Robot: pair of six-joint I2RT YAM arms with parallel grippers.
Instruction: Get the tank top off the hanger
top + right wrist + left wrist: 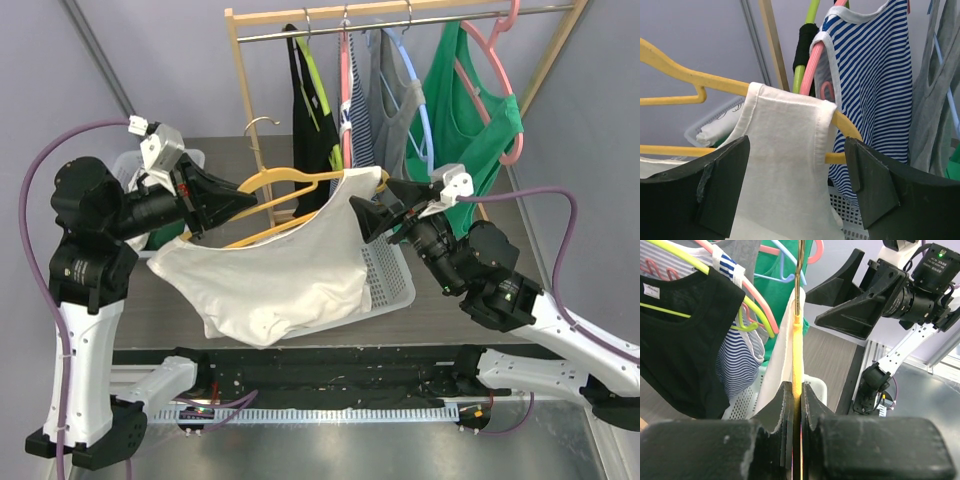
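The white tank top (270, 275) is hanging in the air above the table (160, 305). One strap (790, 125) is looped over the end of a yellow hanger (290, 183), and the body is sagging next to a white basket (392, 280). The left pincer (797, 405) is pinching the hanger's other end. The right pincer (797, 150) is spread wide, its jaws flanking that strap.

Your left arm (88, 262): upright, elbow bent, left gripper (250, 203) pointing right, jaws clamped tight. Your right arm (512, 296): stretched leftward, right gripper (362, 218) spread wide.
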